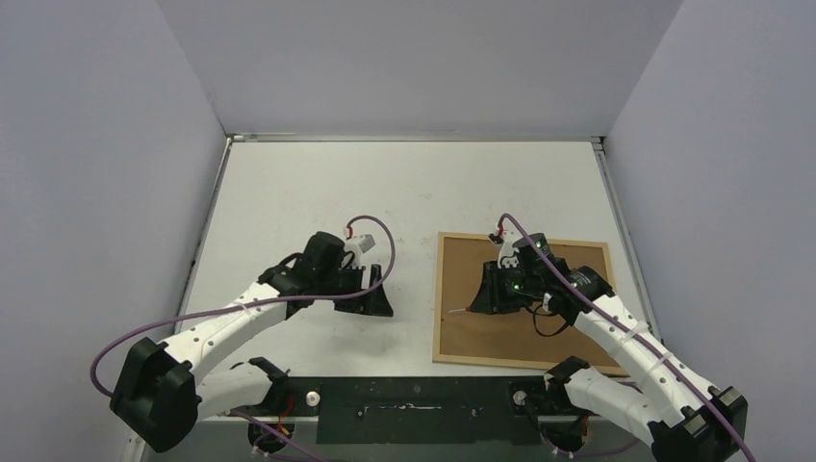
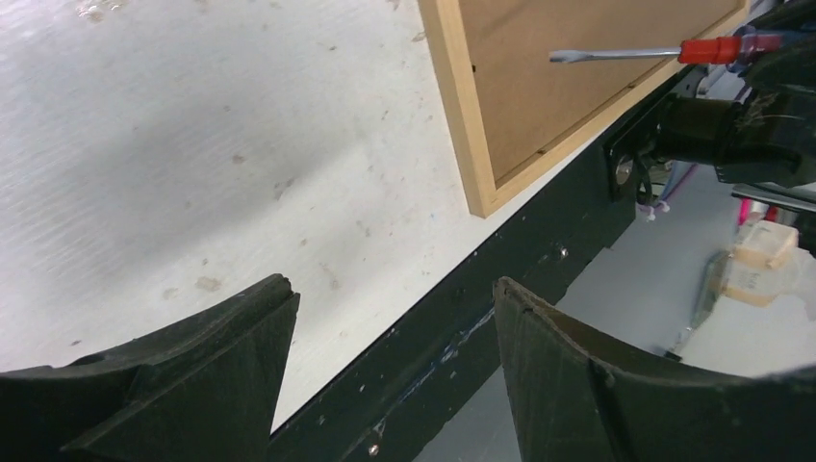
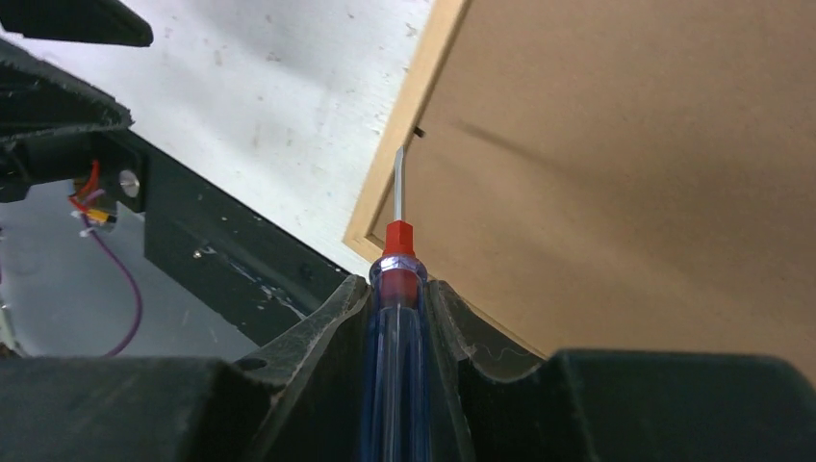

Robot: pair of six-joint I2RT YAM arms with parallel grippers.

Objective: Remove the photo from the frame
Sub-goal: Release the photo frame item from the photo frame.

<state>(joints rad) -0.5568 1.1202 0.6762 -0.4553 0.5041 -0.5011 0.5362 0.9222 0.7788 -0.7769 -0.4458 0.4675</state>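
We see the frame [image 1: 438,294] lying flat with its back up on the right half of the table [image 1: 404,183]. Its thin, light wood goes around a brown backing board [image 1: 500,339]. The frame's right side is near the table's right edge. Its near left corner sits just beside the near edge, where a black bar [image 1: 423,409] runs along.

The right gripper [image 3: 396,281] hangs over the board. Its jaws are closed tight on a screwdriver [image 3: 395,318] with a see-through blue handle and a red collar. The thin metal blade points at the frame's left side, and its tip is close to the inner edge of the wood. We cannot tell if it touches.

The left gripper [image 2: 390,294] is over the white table near the frame's left side. Its jaws stand wide apart and nothing is in them. A strip of white table lies between it and the frame.

White table top runs from the frame's far side to the far edge. Grey walls [image 1: 414,58] stand at the left, far and right edges.

A pale mark on the right arm [image 2: 741,125] is too blurry for us to read.
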